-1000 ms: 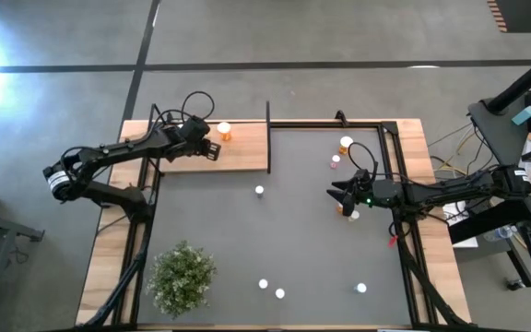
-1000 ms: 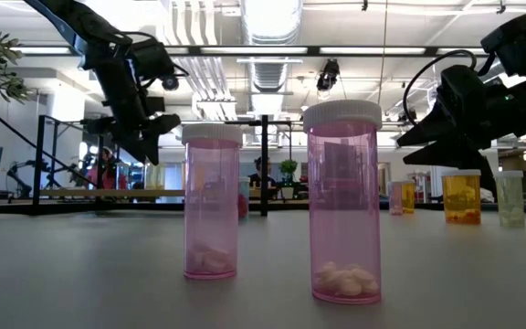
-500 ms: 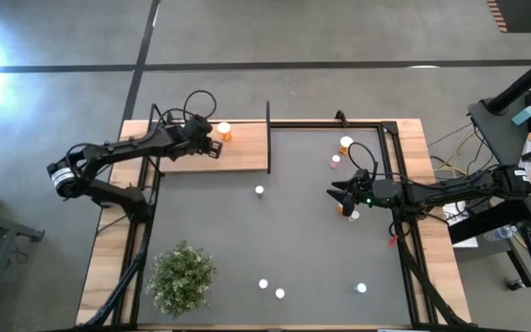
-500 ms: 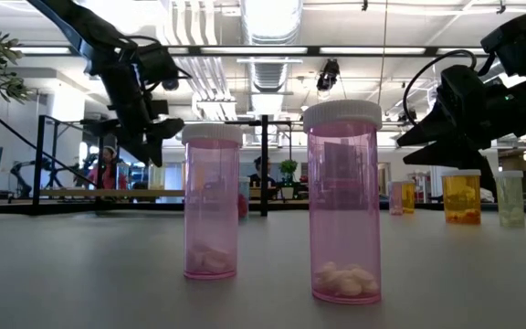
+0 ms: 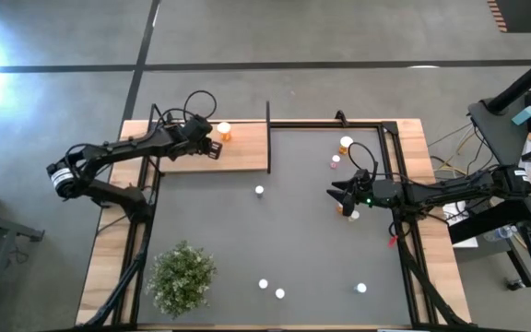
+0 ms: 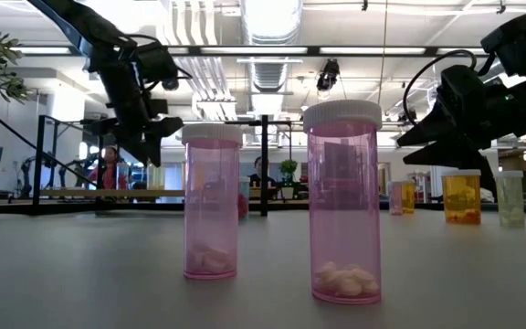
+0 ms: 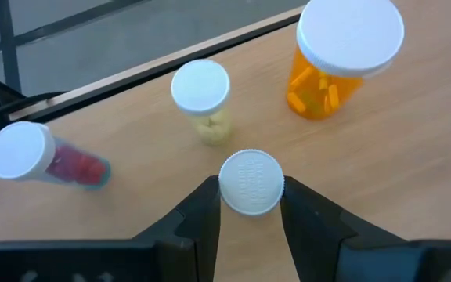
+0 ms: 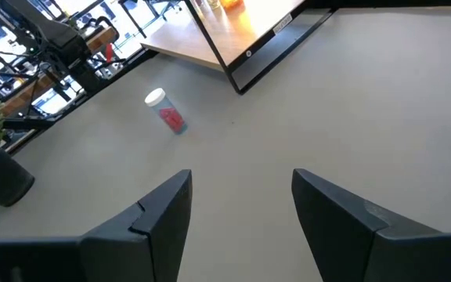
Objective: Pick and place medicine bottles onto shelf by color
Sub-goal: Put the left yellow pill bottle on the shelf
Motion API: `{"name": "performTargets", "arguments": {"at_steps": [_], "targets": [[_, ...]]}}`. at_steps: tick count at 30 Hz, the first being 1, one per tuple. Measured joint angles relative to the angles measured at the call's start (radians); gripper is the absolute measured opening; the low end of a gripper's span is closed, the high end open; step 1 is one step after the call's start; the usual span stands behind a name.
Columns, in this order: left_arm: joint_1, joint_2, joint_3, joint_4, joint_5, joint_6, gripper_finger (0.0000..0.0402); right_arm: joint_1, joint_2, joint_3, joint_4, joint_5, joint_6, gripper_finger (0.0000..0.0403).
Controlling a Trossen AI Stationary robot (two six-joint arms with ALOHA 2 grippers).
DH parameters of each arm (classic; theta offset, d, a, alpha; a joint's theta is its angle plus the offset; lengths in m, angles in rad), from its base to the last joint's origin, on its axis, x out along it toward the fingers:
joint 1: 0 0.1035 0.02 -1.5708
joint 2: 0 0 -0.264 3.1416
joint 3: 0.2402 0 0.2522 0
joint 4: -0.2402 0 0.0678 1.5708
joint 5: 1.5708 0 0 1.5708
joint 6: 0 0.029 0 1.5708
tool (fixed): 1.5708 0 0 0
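Left hand (image 7: 250, 205) grips embossed white cap (image 7: 250, 182), lettering unreadable

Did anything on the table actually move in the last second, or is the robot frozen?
Barely. The left gripper shifted slightly over the shelf, its fingers either side of a white-capped bottle. The right gripper stayed put above the tabletop, open and empty. The two pink bottles in front did not move.

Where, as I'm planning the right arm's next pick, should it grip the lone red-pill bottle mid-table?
Grip the red bottle on its body just under the cap, coming in level from the right pincer's side. It stands upright, alone on the table, and that open pincer faces it. The left pincer is busy, shut on a white-capped bottle at the shelf.
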Motion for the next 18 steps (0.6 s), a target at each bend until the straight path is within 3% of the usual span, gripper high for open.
{"name": "performTargets", "arguments": {"at_steps": [9, 18], "targets": [[0.000, -0.003, -0.001, -0.003, 0.000, 0.000, 0.0106, 0.000, 0.000, 0.000, 0.000, 0.000, 0.000, 0.0210], [0.000, -0.002, -0.005, -0.011, 0.001, 0.000, 0.0147, 0.000, 0.000, 0.000, 0.000, 0.000, 0.000, 0.0210]]}}
